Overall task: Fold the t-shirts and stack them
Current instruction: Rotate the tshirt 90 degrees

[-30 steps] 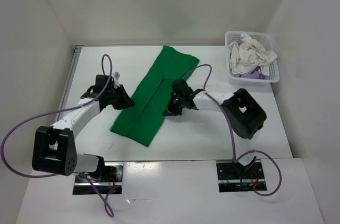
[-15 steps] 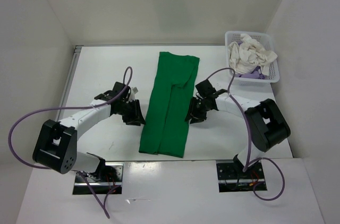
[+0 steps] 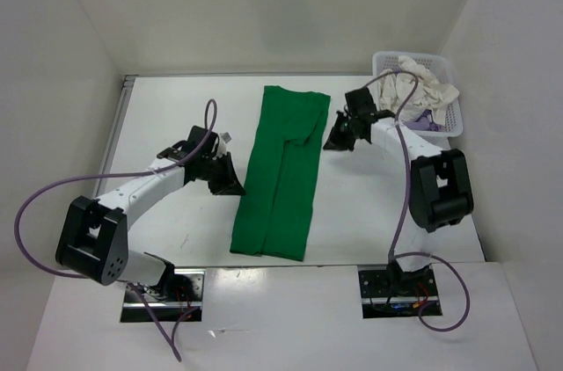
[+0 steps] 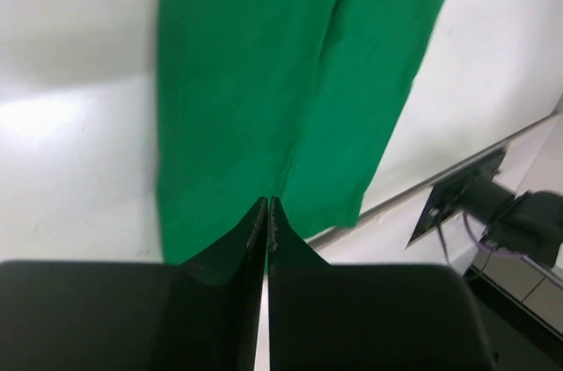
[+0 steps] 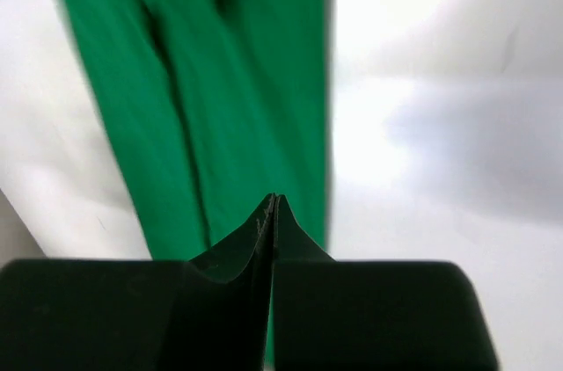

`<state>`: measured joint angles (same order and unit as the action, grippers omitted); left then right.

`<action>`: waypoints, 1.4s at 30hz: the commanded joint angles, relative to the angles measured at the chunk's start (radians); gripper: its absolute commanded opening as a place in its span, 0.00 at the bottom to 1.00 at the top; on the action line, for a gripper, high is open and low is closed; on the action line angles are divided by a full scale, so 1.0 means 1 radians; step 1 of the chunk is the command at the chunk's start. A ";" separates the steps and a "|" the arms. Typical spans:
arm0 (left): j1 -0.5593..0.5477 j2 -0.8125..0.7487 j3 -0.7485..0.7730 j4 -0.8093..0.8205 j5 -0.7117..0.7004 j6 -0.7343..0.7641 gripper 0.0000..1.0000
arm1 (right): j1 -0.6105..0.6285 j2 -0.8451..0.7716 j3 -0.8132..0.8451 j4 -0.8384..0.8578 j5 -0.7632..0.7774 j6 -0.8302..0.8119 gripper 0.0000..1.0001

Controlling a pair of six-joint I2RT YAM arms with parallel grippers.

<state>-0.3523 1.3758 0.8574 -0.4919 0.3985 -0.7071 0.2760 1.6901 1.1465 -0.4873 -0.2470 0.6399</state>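
Note:
The bright green t-shirt [image 3: 283, 176] lies flat on the table as a long strip folded lengthwise, running from the back to the front. It also shows in the left wrist view [image 4: 290, 81] and the right wrist view [image 5: 220, 90]. My left gripper [image 3: 230, 179] is shut and empty, just off the strip's left edge [image 4: 267, 201]. My right gripper [image 3: 332, 140] is shut and empty beside the strip's upper right edge [image 5: 274, 199]. The white-cream t-shirt [image 3: 410, 90] and the light purple t-shirt [image 3: 420, 123] lie crumpled in the basket.
A white plastic lattice basket [image 3: 455, 121] stands at the back right of the table. White walls enclose the table on the left, back and right. The two arm bases sit at the near edge.
The green shirt swung from a diagonal to straight, and has lain still since. My right gripper has moved back and to the right toward the basket. My left gripper shifted slightly to the front and right.

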 commanded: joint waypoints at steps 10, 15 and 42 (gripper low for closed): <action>0.003 0.000 -0.020 0.128 0.040 -0.023 0.00 | -0.034 0.451 0.512 0.003 0.247 -0.132 0.03; 0.003 -0.011 -0.040 0.128 0.040 -0.023 0.00 | -0.043 0.517 0.591 -0.019 0.293 -0.141 0.03; 0.003 -0.083 -0.175 -0.033 -0.058 -0.077 0.75 | -0.041 0.548 1.109 -0.366 0.132 -0.217 0.14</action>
<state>-0.3519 1.3304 0.6960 -0.5098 0.3374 -0.7673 0.2348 2.5282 2.4439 -0.8543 -0.1295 0.4698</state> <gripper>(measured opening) 0.751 0.141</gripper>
